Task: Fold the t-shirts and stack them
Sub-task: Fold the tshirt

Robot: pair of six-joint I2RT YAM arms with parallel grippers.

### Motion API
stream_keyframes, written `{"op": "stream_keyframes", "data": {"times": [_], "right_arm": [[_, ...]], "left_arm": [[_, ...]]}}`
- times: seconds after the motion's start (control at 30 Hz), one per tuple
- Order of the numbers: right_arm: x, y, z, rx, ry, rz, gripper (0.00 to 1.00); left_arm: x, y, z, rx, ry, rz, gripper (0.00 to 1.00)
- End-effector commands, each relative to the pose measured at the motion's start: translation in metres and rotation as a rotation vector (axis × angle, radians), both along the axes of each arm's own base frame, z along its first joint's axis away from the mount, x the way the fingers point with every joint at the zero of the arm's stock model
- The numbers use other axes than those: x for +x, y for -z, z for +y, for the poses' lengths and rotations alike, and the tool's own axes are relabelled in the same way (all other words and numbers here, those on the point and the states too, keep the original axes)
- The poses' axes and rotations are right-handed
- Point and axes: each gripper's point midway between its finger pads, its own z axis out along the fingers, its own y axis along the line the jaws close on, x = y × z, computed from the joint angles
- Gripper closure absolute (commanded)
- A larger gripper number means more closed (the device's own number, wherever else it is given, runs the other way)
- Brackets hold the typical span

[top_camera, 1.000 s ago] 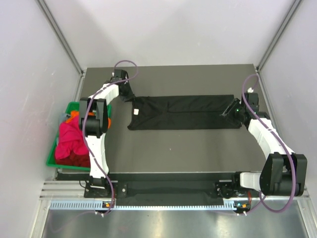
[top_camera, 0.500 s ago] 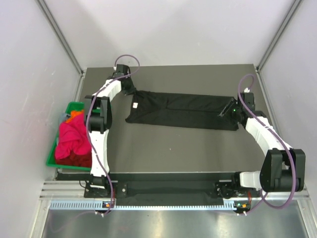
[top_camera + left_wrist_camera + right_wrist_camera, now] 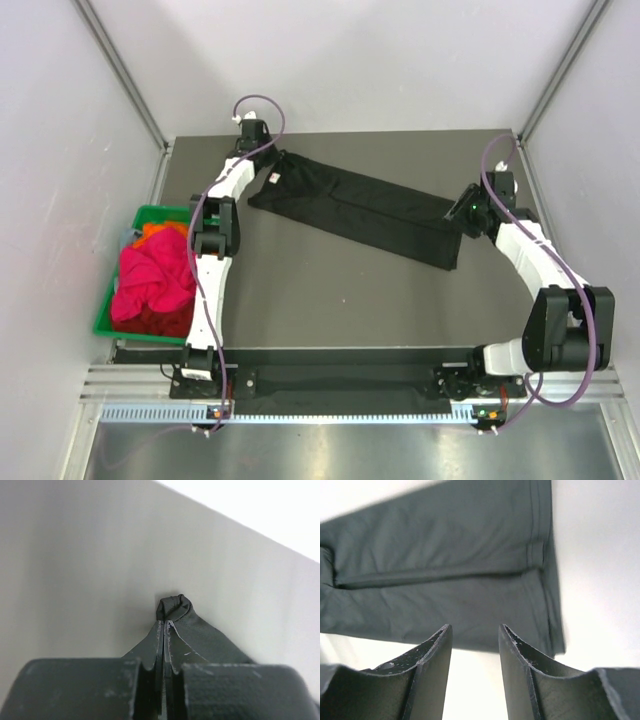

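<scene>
My left pincer (image 3: 164, 626), clamped on the neck end of the plain black cloth t-shirt (image 3: 360, 205), has hauled it toward the far edge. The folded strip now slants across the dark worktop (image 3: 330, 300). My right pincer (image 3: 472, 637) gapes empty above the hem, likely before a crosswise fold.

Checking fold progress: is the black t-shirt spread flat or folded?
Folded lengthwise: the plain black cloth t-shirt lies as a narrow diagonal strip, with a layered edge running along its length.
</scene>
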Motion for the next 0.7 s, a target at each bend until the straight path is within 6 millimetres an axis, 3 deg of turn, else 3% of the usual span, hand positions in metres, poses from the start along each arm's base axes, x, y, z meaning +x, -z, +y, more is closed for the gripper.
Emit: {"op": "stream_keyframes", "data": {"times": [0.0,0.07,0.1,0.17,0.2,0.23,0.27,0.3,0.37,0.4,0.57,0.67], "right_arm": [[0.023,-0.030,-0.006,-0.049,0.019,-0.091,0.57],[0.029,-0.033,-0.004,-0.046,0.013,-0.096,0.57],[0.030,-0.033,-0.004,-0.047,0.007,-0.091,0.57],[0.031,-0.034,-0.001,-0.050,-0.015,-0.076,0.57],[0.030,-0.032,-0.001,-0.080,-0.052,-0.066,0.57],[0.033,-0.032,-0.004,-0.120,-0.062,-0.051,0.57],[0.022,-0.024,-0.008,-0.159,-0.078,0.017,0.57],[0.021,-0.021,-0.014,-0.214,-0.108,0.049,0.57],[0.019,-0.011,-0.018,-0.263,-0.163,0.115,0.58],[0.021,-0.010,-0.016,-0.288,-0.227,0.123,0.58],[0.014,0.015,0.011,-0.367,-0.490,0.195,0.60],[0.013,0.019,0.037,-0.409,-0.707,0.160,0.60]], "left_arm": [[0.035,-0.040,-0.010,-0.092,0.002,-0.180,1.00],[0.039,-0.060,-0.015,-0.126,0.019,-0.230,0.93],[0.039,-0.082,-0.017,-0.138,0.026,-0.269,0.88],[0.034,-0.105,-0.022,-0.162,0.049,-0.293,0.74],[0.028,-0.130,-0.022,-0.167,0.056,-0.316,0.66],[0.023,-0.140,-0.021,-0.167,0.056,-0.311,0.63],[0.018,-0.151,-0.021,-0.156,0.056,-0.314,0.61],[0.009,-0.177,-0.017,-0.149,0.051,-0.334,0.54],[-0.004,-0.191,-0.009,-0.106,0.033,-0.314,0.50],[-0.015,-0.213,-0.006,-0.092,0.030,-0.329,0.49],[-0.066,-0.235,0.014,-0.037,-0.015,-0.230,0.48],[-0.099,-0.212,0.016,-0.059,0.005,-0.098,0.50]]}}
